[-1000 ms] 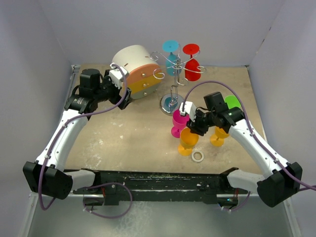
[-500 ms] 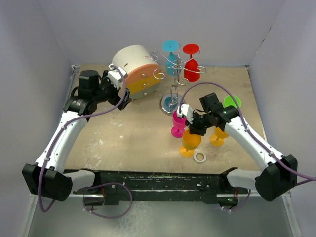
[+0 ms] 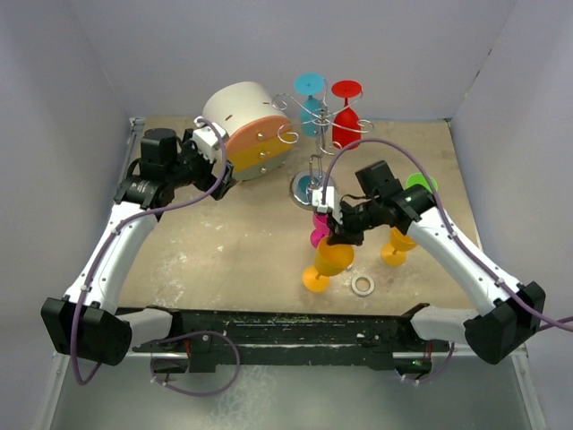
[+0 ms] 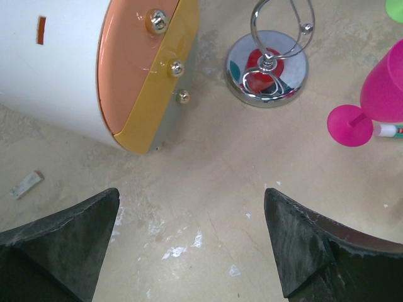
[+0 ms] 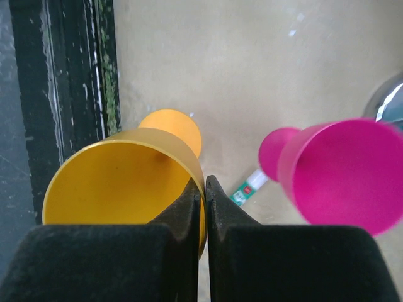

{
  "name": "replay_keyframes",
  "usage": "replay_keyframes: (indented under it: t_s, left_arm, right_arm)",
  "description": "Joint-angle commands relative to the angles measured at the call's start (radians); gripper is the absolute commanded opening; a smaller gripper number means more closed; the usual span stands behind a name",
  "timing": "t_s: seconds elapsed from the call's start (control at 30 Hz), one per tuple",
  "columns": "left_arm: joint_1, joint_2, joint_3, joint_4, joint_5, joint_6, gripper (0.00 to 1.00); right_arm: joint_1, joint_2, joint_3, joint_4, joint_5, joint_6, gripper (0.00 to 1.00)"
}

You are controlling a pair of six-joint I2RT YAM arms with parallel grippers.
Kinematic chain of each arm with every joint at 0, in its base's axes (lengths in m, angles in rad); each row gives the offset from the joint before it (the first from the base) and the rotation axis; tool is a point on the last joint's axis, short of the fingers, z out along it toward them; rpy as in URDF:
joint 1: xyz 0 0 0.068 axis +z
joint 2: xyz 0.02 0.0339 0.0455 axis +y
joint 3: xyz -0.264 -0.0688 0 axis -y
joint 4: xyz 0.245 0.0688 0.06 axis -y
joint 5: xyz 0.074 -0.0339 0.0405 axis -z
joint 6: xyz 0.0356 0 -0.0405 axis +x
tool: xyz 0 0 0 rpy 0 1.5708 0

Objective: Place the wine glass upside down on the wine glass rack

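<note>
My right gripper (image 3: pixel 337 236) (image 5: pixel 204 180) is shut on the rim of an orange wine glass (image 3: pixel 331 259) (image 5: pixel 119 185), one finger inside the bowl and one outside. The glass hangs tilted, its round foot (image 3: pixel 314 279) pointing toward the front left. The wine glass rack (image 3: pixel 312 184) (image 4: pixel 267 69) stands behind on its chrome base. A blue glass (image 3: pixel 310 88) and a red glass (image 3: pixel 346 121) hang upside down from its curled arms. My left gripper (image 3: pixel 222 172) (image 4: pixel 192 195) is open over bare table beside the drawer box.
A pink glass (image 3: pixel 319 232) (image 5: pixel 346 176) (image 4: pixel 383 88) stands right behind the held one. A second orange glass (image 3: pixel 397 244) and a green glass (image 3: pixel 419 183) stand to the right. A white ring (image 3: pixel 363 286) lies near the front edge. The white-and-orange drawer box (image 3: pixel 243 130) (image 4: pixel 63 69) sits back left.
</note>
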Motion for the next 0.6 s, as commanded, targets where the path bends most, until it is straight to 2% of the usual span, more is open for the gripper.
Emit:
replay_keyframes:
  t_s: [0.0,0.13,0.27,0.57]
  left_arm:
    - [0.014,-0.028,0.009,0.053,0.097,-0.065,0.99]
    - [0.033,-0.023,0.032,0.064,0.183,-0.148,0.99]
    - [0.063,-0.031,0.051,0.093,0.247,-0.259,0.99]
    - [0.099,-0.082,0.111,0.154,0.361,-0.498,0.99]
  right_arm:
    - [0.002,-0.016,0.208,-0.017,-0.120,-0.010,0.00]
    - [0.002,-0.046,0.321,0.089,-0.126,0.110,0.00]
    - [0.001,-0.084,0.357,0.235,-0.068,0.262,0.00]
    - [0.002,-0.084,0.477,0.329,0.075,0.326,0.00]
